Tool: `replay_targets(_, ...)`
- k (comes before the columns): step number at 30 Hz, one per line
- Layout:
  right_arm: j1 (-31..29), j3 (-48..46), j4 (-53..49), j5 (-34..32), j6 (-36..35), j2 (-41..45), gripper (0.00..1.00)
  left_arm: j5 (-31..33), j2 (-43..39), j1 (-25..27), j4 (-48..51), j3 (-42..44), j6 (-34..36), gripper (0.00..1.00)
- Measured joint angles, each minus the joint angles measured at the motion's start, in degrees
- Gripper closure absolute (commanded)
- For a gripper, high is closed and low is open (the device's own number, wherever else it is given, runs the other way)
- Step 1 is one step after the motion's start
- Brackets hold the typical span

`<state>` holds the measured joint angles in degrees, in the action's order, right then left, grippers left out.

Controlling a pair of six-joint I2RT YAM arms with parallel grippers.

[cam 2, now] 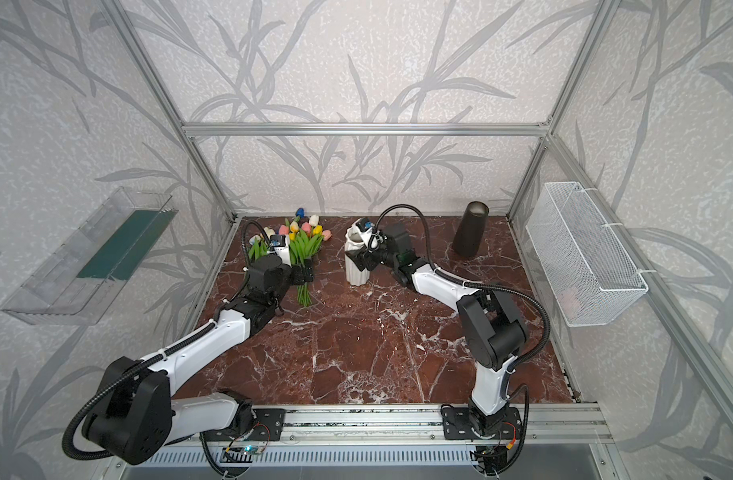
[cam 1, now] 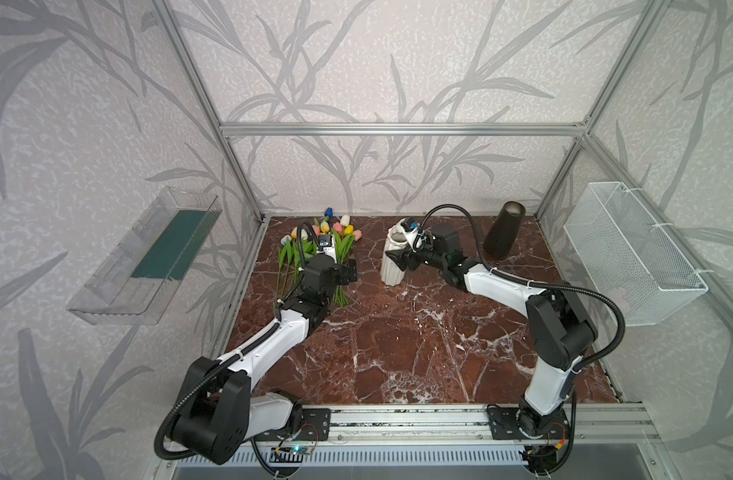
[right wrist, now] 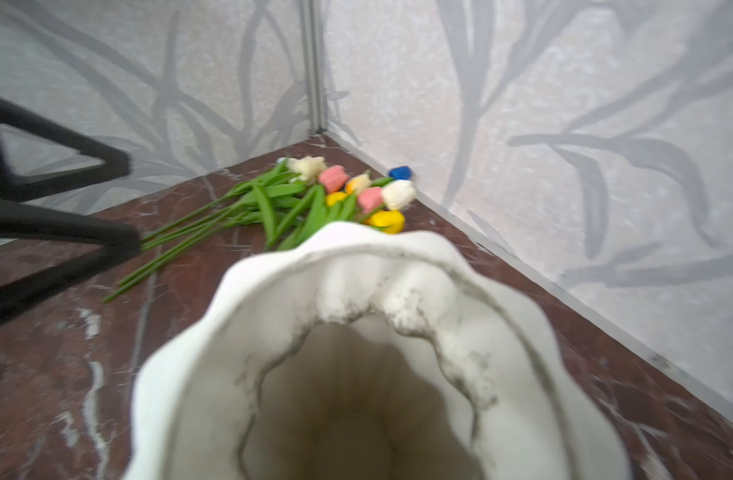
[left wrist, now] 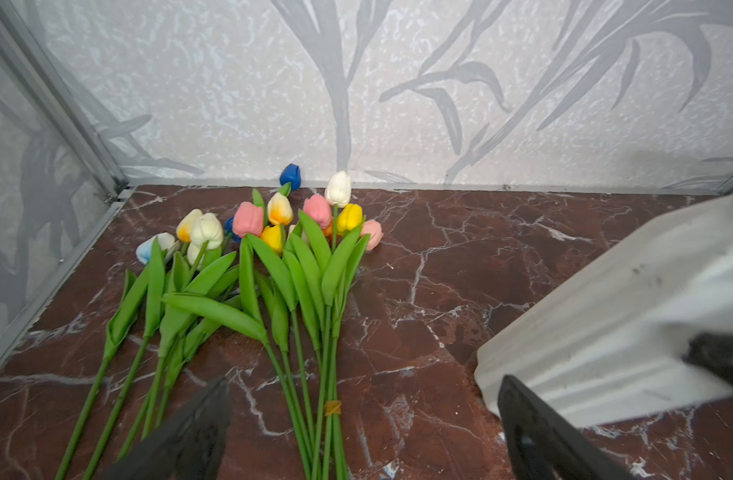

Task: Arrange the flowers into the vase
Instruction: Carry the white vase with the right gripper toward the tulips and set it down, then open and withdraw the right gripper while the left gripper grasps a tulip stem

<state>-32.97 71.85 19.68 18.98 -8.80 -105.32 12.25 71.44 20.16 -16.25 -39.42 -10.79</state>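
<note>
The flowers lie flat on the marble at the back left, with yellow, pink, white, blue and orange heads toward the back wall. In the left wrist view their stems run between the fingers of my left gripper, which hangs open well above them; a yellow band ties some of the stems. The white ribbed vase stands upright near the back middle. My right gripper clasps its upper body from the right. Its own fingers are hidden in the right wrist view, which looks into the vase mouth.
A dark tapered vase stands at the back right. One blue flower on a leafy stem rests against the back wall. A white wire basket hangs on the right wall and a clear tray on the left wall.
</note>
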Motion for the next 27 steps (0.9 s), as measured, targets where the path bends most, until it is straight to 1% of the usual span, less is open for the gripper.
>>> replay_targets(2,-0.94,1.60,-0.02,0.63,-0.24,-1.29,0.70,0.81,-0.85,0.02,-0.04,0.70,0.02,0.01)
replay_targets(5,-0.31,2.56,0.02,0.26,-0.63,-2.49,0.70,1.64,-1.60,0.00,-0.11,1.33,0.09,0.01)
replay_targets(11,1.03,2.84,-1.09,-3.89,-2.10,-2.58,0.70,2.93,-1.95,-0.13,-0.04,2.86,0.61,0.01)
replay_targets(15,1.77,3.58,-2.38,-5.27,-1.86,-2.58,0.64,3.15,-1.97,-0.63,0.04,3.30,0.74,0.01)
replay_targets(17,2.05,3.93,-3.23,-5.31,-1.16,-2.58,0.59,2.89,-1.92,-1.27,0.31,3.26,0.68,0.02)
replay_targets(19,2.43,3.96,-3.34,-5.46,-0.07,-2.58,0.44,2.54,-1.70,-2.25,1.64,2.84,0.42,0.04)
replay_targets(21,2.67,3.96,-3.41,-5.57,0.61,-2.58,0.34,1.99,-0.94,-3.37,3.48,1.66,-0.04,0.06)
replay_targets(23,2.89,3.96,-3.45,-5.84,1.11,-2.58,0.20,1.33,0.39,-4.50,5.66,-0.35,-0.48,0.07)
replay_targets(25,2.95,3.96,-3.52,-5.99,1.62,-2.58,0.11,0.59,1.86,-5.81,7.32,-2.36,-0.90,0.08)
replay_targets(27,3.04,4.00,-3.23,-6.03,1.68,-2.58,0.07,-0.50,3.34,-7.13,9.05,-4.31,-1.36,0.08)
